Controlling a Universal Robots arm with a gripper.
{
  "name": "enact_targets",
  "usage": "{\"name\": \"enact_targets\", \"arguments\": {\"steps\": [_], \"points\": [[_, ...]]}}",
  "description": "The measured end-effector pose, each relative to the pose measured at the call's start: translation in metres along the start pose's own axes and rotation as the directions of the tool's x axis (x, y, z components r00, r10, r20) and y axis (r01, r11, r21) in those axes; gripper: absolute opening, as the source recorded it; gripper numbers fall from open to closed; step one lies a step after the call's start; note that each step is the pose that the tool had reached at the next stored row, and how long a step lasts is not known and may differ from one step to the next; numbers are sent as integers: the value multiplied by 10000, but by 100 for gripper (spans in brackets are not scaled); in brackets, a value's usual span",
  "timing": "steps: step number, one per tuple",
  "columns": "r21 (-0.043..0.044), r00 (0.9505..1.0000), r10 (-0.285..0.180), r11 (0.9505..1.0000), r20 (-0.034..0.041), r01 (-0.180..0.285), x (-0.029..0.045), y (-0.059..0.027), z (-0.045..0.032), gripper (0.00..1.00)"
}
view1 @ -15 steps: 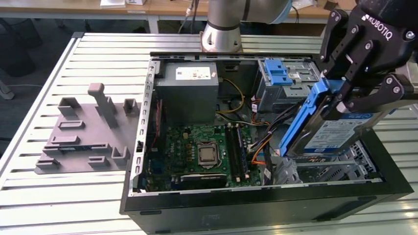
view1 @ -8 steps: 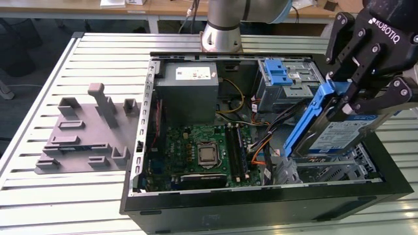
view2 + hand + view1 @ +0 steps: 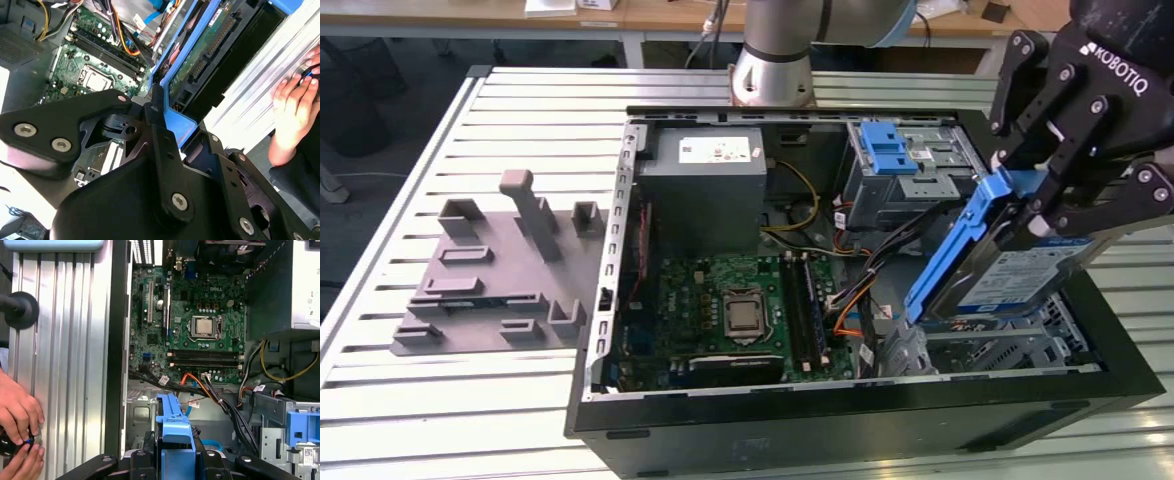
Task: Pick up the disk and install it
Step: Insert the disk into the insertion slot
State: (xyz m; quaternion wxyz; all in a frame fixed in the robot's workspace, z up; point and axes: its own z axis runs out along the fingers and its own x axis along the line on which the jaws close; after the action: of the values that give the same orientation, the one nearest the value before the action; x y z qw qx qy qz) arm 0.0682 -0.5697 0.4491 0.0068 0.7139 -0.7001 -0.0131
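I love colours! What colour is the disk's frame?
The disk frame is blue; best in exterior view.

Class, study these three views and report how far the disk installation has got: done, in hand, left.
Done: the pick-up looks complete; the gripper is shut on the disk. In hand: the disk is held tilted over the open computer case, at the exterior view's right. Left: seating it; the disk sits in no bay yet.
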Motion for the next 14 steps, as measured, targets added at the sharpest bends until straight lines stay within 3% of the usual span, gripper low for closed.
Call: {"name": "enact_targets", "arguments": {"steps": [7,14], "points": [[-7,10000,26,10000,-2,-26,1,-111,25,36],[-5,9999,159,9999,3,-159,2,-121,59,36]]}}
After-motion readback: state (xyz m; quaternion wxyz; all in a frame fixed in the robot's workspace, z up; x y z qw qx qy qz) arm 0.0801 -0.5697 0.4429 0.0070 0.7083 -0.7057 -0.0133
